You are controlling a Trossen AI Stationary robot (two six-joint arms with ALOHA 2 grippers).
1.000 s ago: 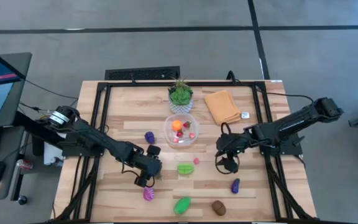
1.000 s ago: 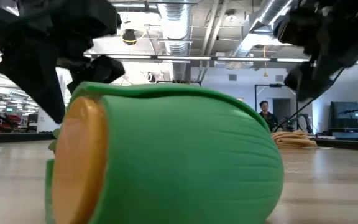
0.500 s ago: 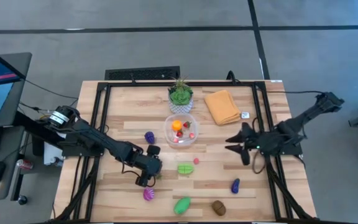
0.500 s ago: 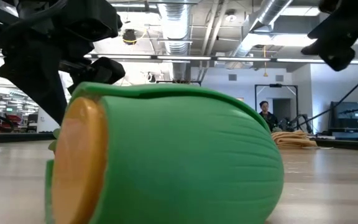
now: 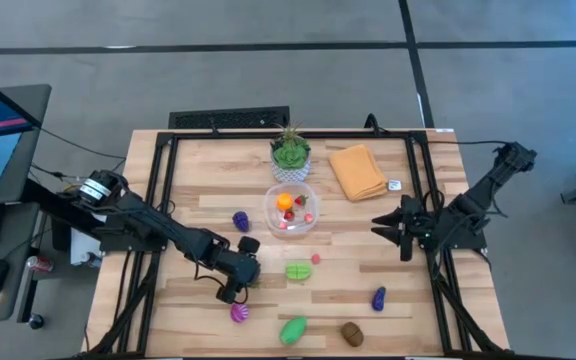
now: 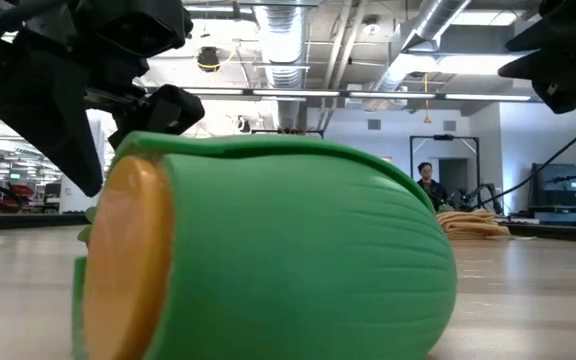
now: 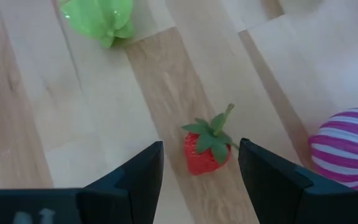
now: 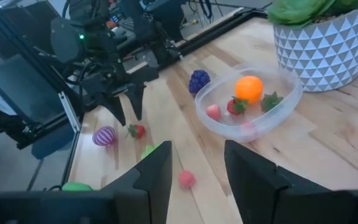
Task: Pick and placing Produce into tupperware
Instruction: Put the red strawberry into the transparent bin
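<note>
The fingers of the left gripper [image 7: 201,171] are seen parted on either side of a small red strawberry [image 7: 207,149], which lies on the bench [image 5: 198,160] between them without being touched by either. In the high view this gripper [image 5: 230,291] is found low over the front left part of the bench, just above a pink striped piece [image 5: 238,313]. The fingers of the right gripper [image 8: 196,171] are shown with a gap between them and nothing held; that gripper [image 5: 388,228] is raised by the bench's right edge, well apart from the produce. The tupperware [image 5: 290,209] is placed near the middle of the bench, just in front of the potted plant [image 5: 290,154], and an orange piece [image 8: 249,89] and several small red and pink pieces are seen inside it. Outside it, a purple piece [image 5: 241,220] lies just beside its left wall, a green piece [image 5: 298,270] and a small pink piece [image 5: 316,258] in front of it, and a second green piece [image 5: 293,329], a brown piece [image 5: 352,333] and a dark purple piece [image 5: 378,297] near the front edge. A folded orange cloth [image 5: 357,171] lies at the back right.
</note>
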